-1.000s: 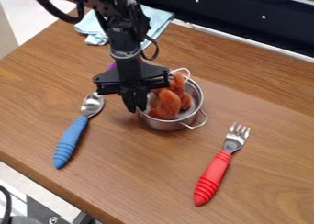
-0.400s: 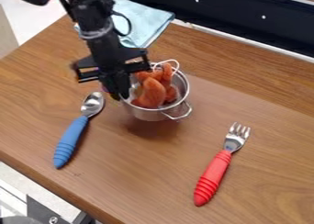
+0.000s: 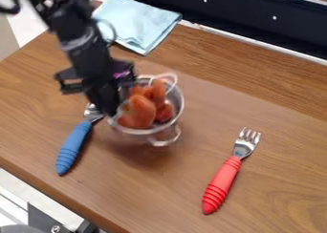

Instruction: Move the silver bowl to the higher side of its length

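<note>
wooden table (image 3: pixel 159 189) | blue-handled spoon (image 3: pixel 74 143) | red-handled fork (image 3: pixel 223 182) | folded light-blue cloth (image 3: pixel 137 24)

1 spoon (image 3: pixel 73 147) left, 1 fork (image 3: pixel 223 180) right of bowl (image 3: pixel 146 131).

Bright, fairly even light covers the desk (image 3: pixel 191 179) around the tool (image 3: pixel 110 109), though its source cannot be told. A soft, diffuse shadow lies below the tool and to its right, under the silver bowl (image 3: pixel 137 131). Small highlights mark the metal of the fork (image 3: pixel 231 167), right of and below the tool. Blur smears the tool and the bowl's rim and handles, while the fork and the cloth (image 3: pixel 137 24) above the tool look crisper
</note>
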